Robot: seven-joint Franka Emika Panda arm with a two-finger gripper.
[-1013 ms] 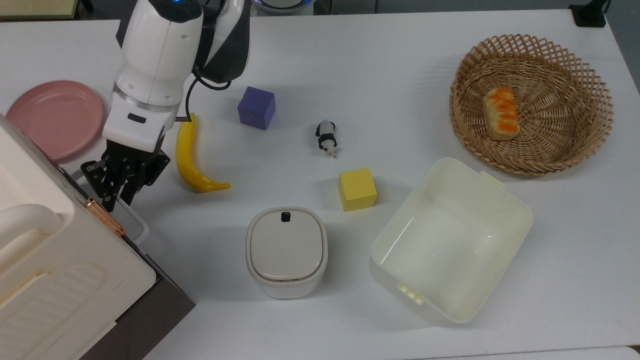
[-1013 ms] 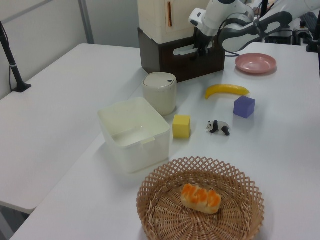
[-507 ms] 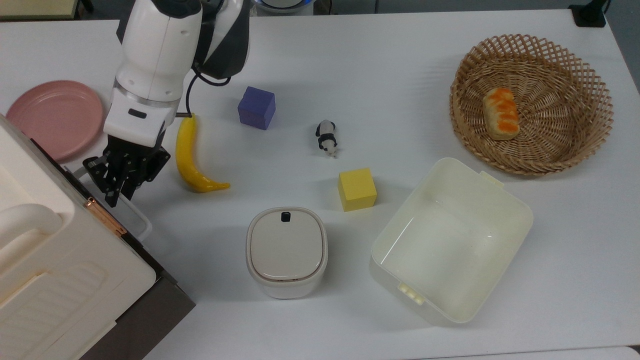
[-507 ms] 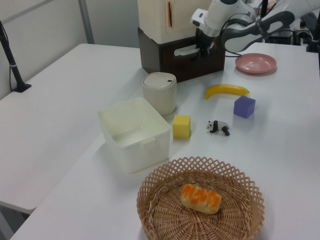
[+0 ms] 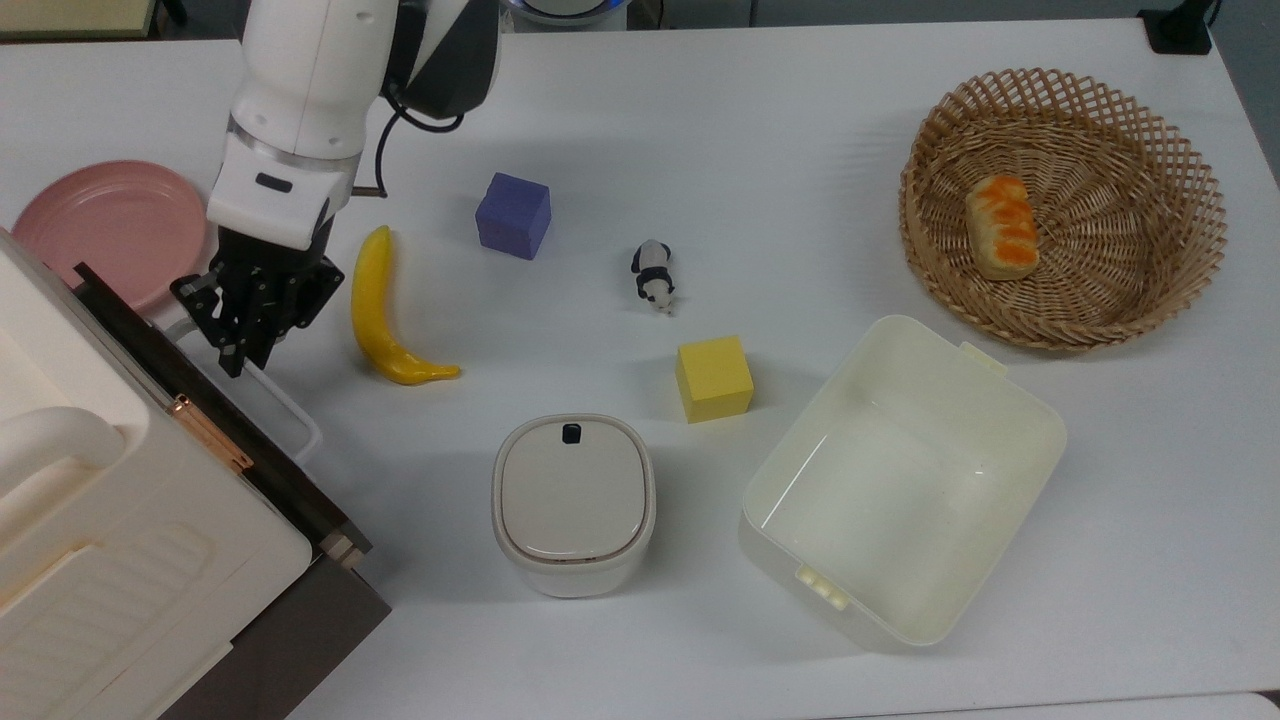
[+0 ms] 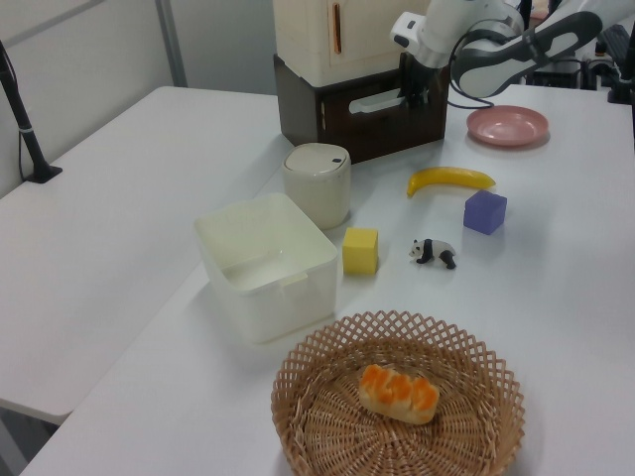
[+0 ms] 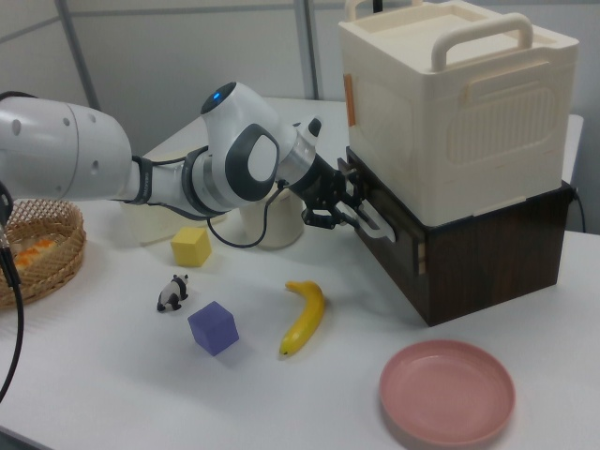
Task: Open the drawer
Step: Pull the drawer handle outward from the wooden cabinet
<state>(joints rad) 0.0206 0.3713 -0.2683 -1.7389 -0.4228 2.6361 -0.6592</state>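
Observation:
The drawer sits in a dark brown cabinet under a cream appliance at the top view's lower left. Its dark front stands a little out from the cabinet. A long white loop handle runs along the front. My gripper is shut on the handle's far end, pointing down at it. In the left view my gripper is at the right end of the handle. In the right view my gripper grips the handle in front of the drawer front.
A banana lies just to the right of my gripper in the top view. A pink plate is behind it. Farther right are a purple cube, toy panda, yellow cube, lidded bin, cream tub and basket holding bread.
My gripper has drawn back from the cabinet, up the top view, with the handle in it. The drawer front has slid out a little.

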